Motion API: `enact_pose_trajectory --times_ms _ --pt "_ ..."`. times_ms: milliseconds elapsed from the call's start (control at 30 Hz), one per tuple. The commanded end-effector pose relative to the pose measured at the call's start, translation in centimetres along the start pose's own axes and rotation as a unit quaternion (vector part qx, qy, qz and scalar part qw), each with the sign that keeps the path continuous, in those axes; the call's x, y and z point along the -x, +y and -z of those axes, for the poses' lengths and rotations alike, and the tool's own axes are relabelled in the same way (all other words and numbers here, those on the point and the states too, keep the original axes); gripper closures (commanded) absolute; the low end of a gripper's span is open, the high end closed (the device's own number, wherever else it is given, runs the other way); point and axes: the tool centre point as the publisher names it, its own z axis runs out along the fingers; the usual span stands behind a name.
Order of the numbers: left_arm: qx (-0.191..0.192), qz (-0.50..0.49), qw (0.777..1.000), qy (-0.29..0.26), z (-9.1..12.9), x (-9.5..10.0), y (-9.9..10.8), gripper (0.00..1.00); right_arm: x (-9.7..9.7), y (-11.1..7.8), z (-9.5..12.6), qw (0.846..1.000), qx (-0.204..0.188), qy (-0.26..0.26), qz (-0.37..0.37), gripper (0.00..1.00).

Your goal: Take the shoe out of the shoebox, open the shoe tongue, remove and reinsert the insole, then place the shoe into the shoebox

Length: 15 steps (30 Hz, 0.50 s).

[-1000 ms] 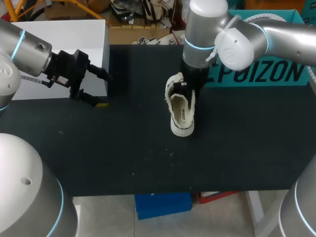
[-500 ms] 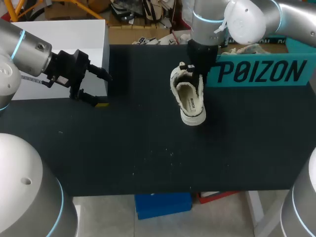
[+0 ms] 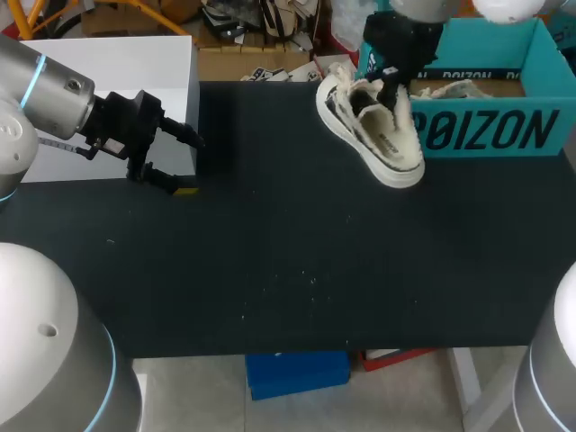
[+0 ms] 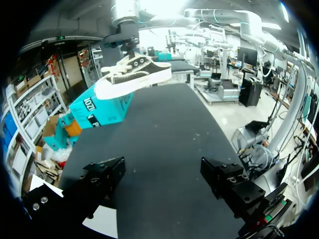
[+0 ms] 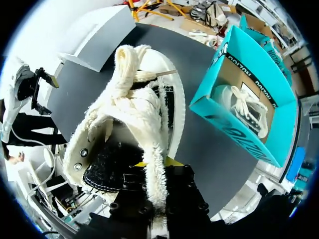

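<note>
Pinched by its soft fleecy rim in the right gripper (image 3: 389,83), the shoe (image 3: 373,135) looks light but floppy, better held at the stiffer heel; the left gripper (image 3: 187,166) gapes empty.

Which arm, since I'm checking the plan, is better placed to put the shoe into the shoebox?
Right. The right gripper is shut on the shoe, held off the table beside the teal shoebox. The left gripper hangs open and empty across the table by the white box.
</note>
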Motion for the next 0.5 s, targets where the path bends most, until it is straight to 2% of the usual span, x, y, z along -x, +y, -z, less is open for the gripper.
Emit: enact_pose_trajectory --times_ms 33,100,167,200,267,400,500 --pt "0.003 0.001 1.000 0.000 0.0 0.0 -0.1 0.00 1.6 -0.2 8.1 0.942 -0.077 0.018 0.327 1.00" --pt "0.003 0.001 1.000 0.000 0.0 0.0 -0.1 0.00 2.0 0.0 9.4 0.904 -0.098 0.020 0.417 1.00" --pt "0.003 0.001 1.000 0.000 0.0 0.0 -0.1 0.00 2.3 0.2 10.2 0.851 -0.131 0.016 0.509 1.00" --pt "0.003 0.001 1.000 0.000 0.0 0.0 -0.1 0.00 2.4 0.2 10.5 0.818 -0.156 0.013 0.554 1.00" --pt "0.003 0.001 1.000 0.000 0.0 0.0 -0.1 0.00 3.0 0.0 10.7 0.796 -0.196 -0.005 0.572 1.00" --pt "0.003 0.001 1.000 0.000 0.0 0.0 -0.1 0.00 3.0 0.0 10.7 0.755 -0.216 -0.007 0.619 1.00" --pt "0.003 0.001 1.000 0.000 0.0 0.0 -0.1 0.00 3.0 0.0 10.7 0.754 -0.216 -0.007 0.620 1.00"
